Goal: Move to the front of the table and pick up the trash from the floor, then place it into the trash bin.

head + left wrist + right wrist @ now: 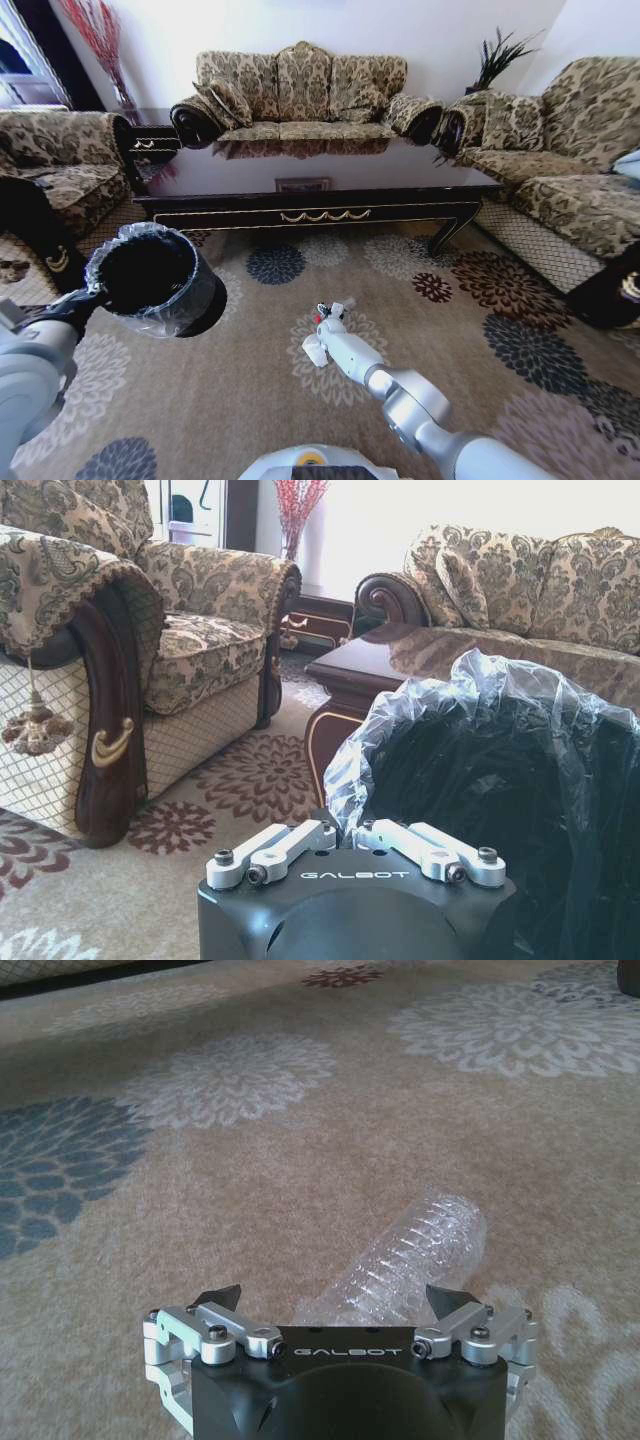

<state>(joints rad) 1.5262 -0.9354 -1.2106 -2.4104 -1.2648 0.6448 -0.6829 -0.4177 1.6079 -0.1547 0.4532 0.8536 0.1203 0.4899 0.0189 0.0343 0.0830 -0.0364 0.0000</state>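
My right gripper (pixel 332 1296) is low over the floor (pixel 250 1190) and open, one black fingertip on each side of the trash (pixel 412 1252), a clear ribbed plastic tube lying on the carpet. In the head view the right gripper (pixel 328 320) reaches down in front of the table (pixel 310 212), with the tube's end (pixel 322 308) just past it. My left gripper (pixel 345 832) is shut on the rim of the trash bin (pixel 500 780), a black bin with a plastic liner. It holds the trash bin (pixel 152 278) off the floor at the left.
A sofa (pixel 300 90) stands behind the table. Armchairs flank the carpet at the left (pixel 55 170) and the right (pixel 560 170). A dark side table (pixel 150 140) fills the back left corner. Open carpet (pixel 480 340) lies to the right of my right arm.
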